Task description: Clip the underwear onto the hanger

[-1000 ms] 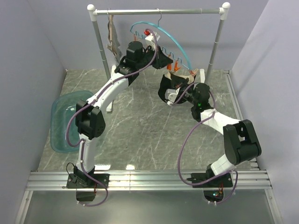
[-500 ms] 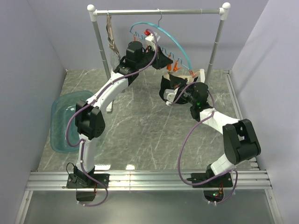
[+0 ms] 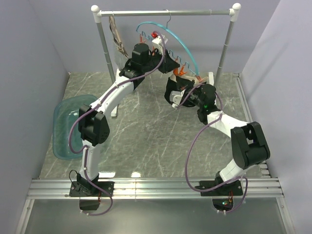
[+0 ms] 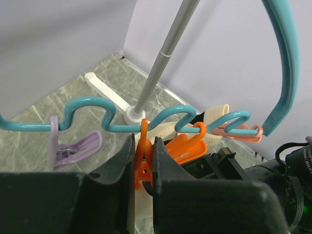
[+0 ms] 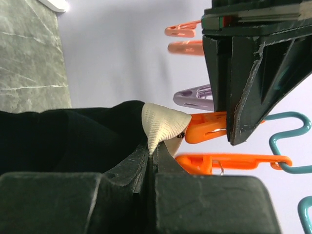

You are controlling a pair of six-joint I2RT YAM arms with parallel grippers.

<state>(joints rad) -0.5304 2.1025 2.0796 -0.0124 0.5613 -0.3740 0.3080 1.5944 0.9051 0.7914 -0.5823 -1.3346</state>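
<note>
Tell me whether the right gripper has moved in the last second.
Yes: the right gripper, holding the underwear, has edged left, away from the rack's right post and toward the left gripper.

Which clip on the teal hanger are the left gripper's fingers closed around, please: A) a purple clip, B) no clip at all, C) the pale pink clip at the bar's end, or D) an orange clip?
D: in the left wrist view, the left gripper has a finger pressed against each side of an orange clip hanging from the hanger, while the purple clip hangs untouched beside it.
</note>
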